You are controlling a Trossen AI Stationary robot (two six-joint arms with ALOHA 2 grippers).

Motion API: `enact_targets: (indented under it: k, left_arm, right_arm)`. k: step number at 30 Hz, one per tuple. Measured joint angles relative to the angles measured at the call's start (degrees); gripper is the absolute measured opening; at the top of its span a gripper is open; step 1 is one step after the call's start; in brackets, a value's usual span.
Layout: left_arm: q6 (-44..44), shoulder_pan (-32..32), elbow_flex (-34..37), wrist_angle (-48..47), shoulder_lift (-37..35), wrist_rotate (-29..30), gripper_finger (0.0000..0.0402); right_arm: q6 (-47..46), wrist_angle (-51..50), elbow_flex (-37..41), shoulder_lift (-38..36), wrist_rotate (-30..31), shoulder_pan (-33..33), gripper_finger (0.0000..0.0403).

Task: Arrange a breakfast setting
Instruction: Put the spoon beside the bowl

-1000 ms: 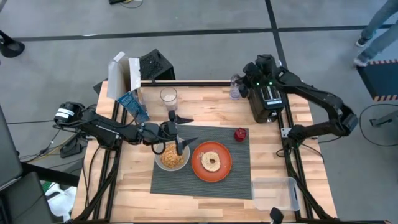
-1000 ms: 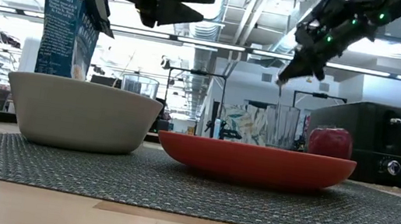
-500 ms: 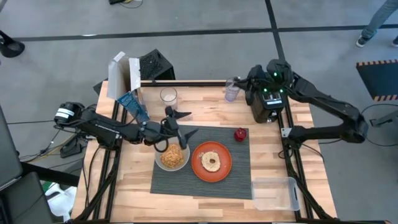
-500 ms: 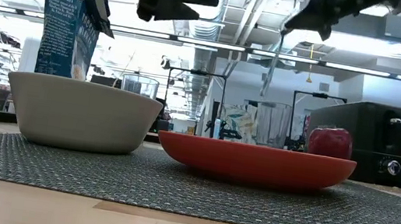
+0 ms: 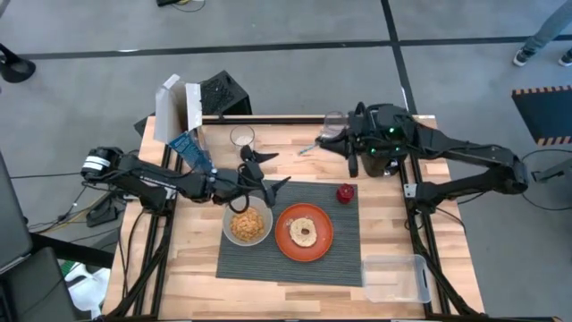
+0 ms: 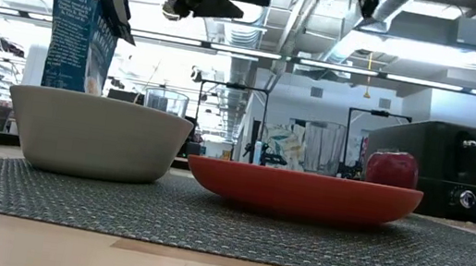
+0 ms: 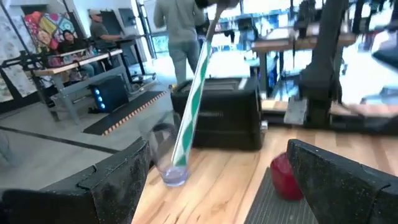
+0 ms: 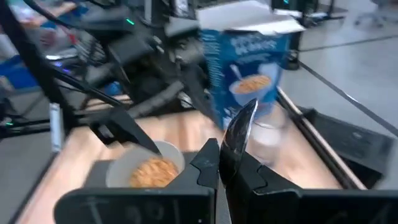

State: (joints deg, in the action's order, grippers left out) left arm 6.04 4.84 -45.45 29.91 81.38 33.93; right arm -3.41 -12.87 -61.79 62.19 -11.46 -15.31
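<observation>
Holding cereal, pale grey bowl (image 5: pixel 247 226)

I see a pale wooden slatted tabletop (image 5: pixel 295 161), matt, grain visible. Dark grey ribbed woven placemat (image 5: pixel 295 264) – rough cloth-like texture. Pale grey bowl (image 6: pixel 93 134) looks matt ceramic; red-orange round plate (image 6: pixel 304 194) smooth with slight sheen. Shiny metal spoon (image 8: pixel 239 130) – polished. Blue cardboard cereal box (image 8: pixel 249 68), printed paper. Black toaster (image 6: pixel 429 165), matt casing.

Grey floor (image 5: pixel 295 22); ceiling ducts (image 6: pixel 279 8); person at desk (image 7: pixel 99 28).
</observation>
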Motion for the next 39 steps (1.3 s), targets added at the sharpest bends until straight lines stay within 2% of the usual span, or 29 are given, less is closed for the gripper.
enact_targets:
  k: [3,9,15,19,29,34,36,39]
  left_arm:
    - [2.36,0.00,-3.39,-0.33,5.17,1.05,0.0364]
    - [5.73,0.68,-12.65,-3.77,15.30,12.95,0.0364]
    - [6.95,1.01,-19.67,-10.64,21.20,19.11,0.0345]
    - [6.77,1.09,-20.57,-11.80,22.11,21.57,0.0297]
    - [6.04,1.55,-20.53,-11.58,22.10,22.89,0.0120]
    - [6.36,1.55,-20.52,-11.56,22.10,22.39,0.0047]
    - [5.73,1.53,-20.52,-11.37,22.10,21.93,0.0028]
    - [5.51,1.53,-20.49,-11.49,22.08,21.16,0.0027]
  right_arm:
    - [-0.26,1.95,0.12,1.22,0.32,2.28,0.0035]
    - [-1.47,2.84,0.10,4.10,1.28,5.26,0.0035]
    - [-1.66,2.82,0.12,5.73,2.42,6.39,0.0036]
    - [-1.28,3.33,0.12,5.82,2.59,7.00,0.0036]
    - [-1.16,3.31,0.12,5.64,2.75,7.06,0.0036]
    - [-1.00,3.25,0.12,5.64,2.75,7.06,0.0036]
    - [-0.95,3.05,0.12,5.62,2.73,7.06,0.0037]
    - [-1.46,2.76,0.12,5.60,2.73,7.06,0.0044]
